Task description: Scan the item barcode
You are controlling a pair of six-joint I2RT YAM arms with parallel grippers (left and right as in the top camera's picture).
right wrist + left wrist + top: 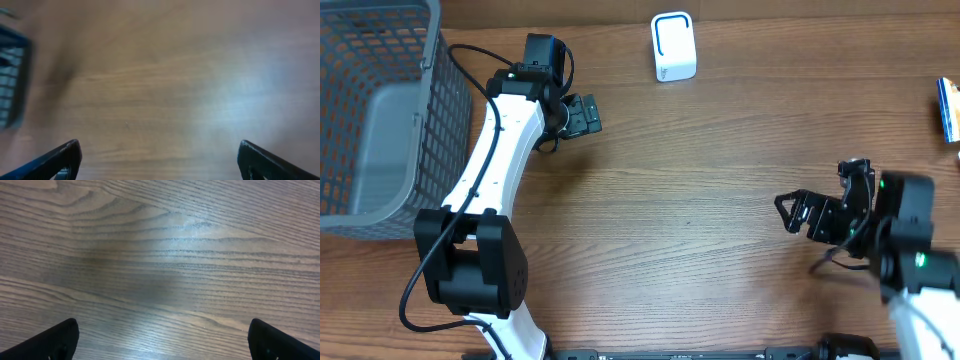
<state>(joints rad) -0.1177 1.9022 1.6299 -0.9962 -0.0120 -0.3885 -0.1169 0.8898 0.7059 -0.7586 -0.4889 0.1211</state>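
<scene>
Bordering bare tabletop [700, 190]: basket [438, 95], scanner [673, 47].

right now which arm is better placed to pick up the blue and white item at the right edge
Right: the right hand, open, is nearer the blue and white item; the left hand sits much farther away.

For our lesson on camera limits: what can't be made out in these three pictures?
Overhead: blue item cut off by right edge; barcode too small to see.
Overhead: grey basket cut off by left edge.
Right wrist: blurred; dark gridded shape at left edge unidentifiable.
</scene>
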